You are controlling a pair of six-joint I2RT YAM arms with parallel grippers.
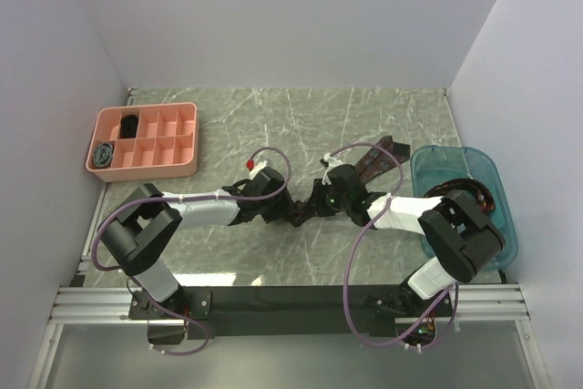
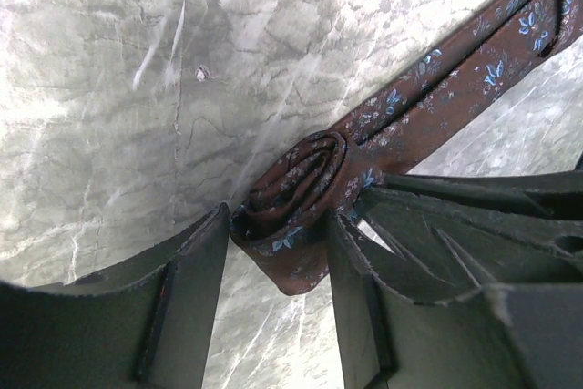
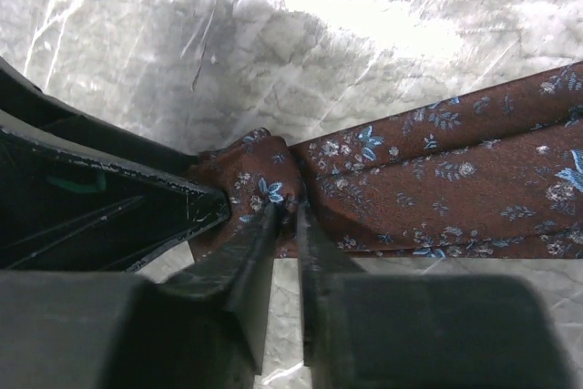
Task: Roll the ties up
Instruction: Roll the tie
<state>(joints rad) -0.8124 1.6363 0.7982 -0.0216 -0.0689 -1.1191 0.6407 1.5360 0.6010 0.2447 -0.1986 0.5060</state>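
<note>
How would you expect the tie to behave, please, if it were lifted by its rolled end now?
The tie would probably droop: its unrolled length lies limp and creased on the table. The coil may loosen, since only the left end effector and right end effector seem to hold it. It looks light, being thin fabric.

Your left arm point(image 1: 196, 207) rises from its base at lower left, bends at the elbow and lies low, its forearm pointing right toward centre frame. Your right arm point(image 1: 410, 211) mirrors it from lower right, forearm pointing left. The two wrists meet nose to nose at centre.

Your left gripper point(image 2: 278, 225) stands about half spread, one finger against each side of the rolled end of the tie point(image 2: 437, 88).

Your right gripper point(image 3: 287, 211) has its jaws drawn almost together, a thin slit between them and the tips nipping a fold of the tie.
</note>
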